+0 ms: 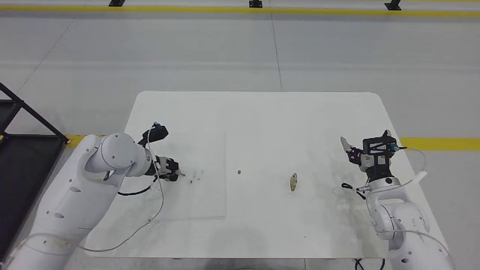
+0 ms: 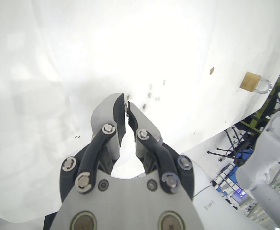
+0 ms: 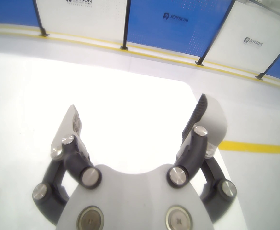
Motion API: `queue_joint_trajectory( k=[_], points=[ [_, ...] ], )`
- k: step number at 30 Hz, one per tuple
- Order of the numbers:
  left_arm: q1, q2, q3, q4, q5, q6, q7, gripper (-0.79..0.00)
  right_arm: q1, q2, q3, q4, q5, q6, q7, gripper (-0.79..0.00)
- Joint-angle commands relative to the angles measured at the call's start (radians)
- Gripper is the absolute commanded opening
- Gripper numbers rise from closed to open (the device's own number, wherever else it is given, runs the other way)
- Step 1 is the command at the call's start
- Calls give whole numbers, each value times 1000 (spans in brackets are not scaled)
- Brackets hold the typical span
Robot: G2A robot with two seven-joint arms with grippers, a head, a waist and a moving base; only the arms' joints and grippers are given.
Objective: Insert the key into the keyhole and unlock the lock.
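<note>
Brass padlock point(image 1: 293, 182) lies on your white worktop point(image 1: 300, 120), between the two arms and nearer the right one. Your left hand point(image 2: 126, 99) is pinched closed on a thin metal sliver, probably the key point(image 2: 125, 108), well apart from the padlock. Your right hand point(image 3: 140, 113) hangs spread wide over the worktop, holding nothing.

The white bench point(image 1: 315, 120) has rounded corners. A thin white sheet point(image 1: 202, 150) lies over its left part, with a few grey flecks point(image 2: 152, 94) on it. A brass lock point(image 1: 292, 182) lies flat right of centre, and a dark speck point(image 1: 238, 172) sits between the lock and the sheet.
</note>
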State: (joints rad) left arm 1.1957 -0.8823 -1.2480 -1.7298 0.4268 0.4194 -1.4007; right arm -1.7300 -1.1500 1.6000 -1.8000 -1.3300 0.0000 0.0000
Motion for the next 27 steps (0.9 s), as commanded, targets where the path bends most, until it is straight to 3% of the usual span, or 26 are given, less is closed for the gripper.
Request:
queue_joint_trajectory(
  k=[1,7,9,15,27],
  points=[
    [-1,1,2,1,-3,1,1,-705,0,0,0,0,0,0,0,0],
    [-7,3,10,11,-6,2,2,-717,0,0,0,0,0,0,0,0],
    [-9,4,12,13,-7,2,2,-785,0,0,0,0,0,0,0,0],
    [-8,8,12,2,-13,-1,-1,-785,0,0,0,0,0,0,0,0],
    [57,35,-74,-135,-38,-27,-27,-785,0,0,0,0,0,0,0,0]
  ],
)
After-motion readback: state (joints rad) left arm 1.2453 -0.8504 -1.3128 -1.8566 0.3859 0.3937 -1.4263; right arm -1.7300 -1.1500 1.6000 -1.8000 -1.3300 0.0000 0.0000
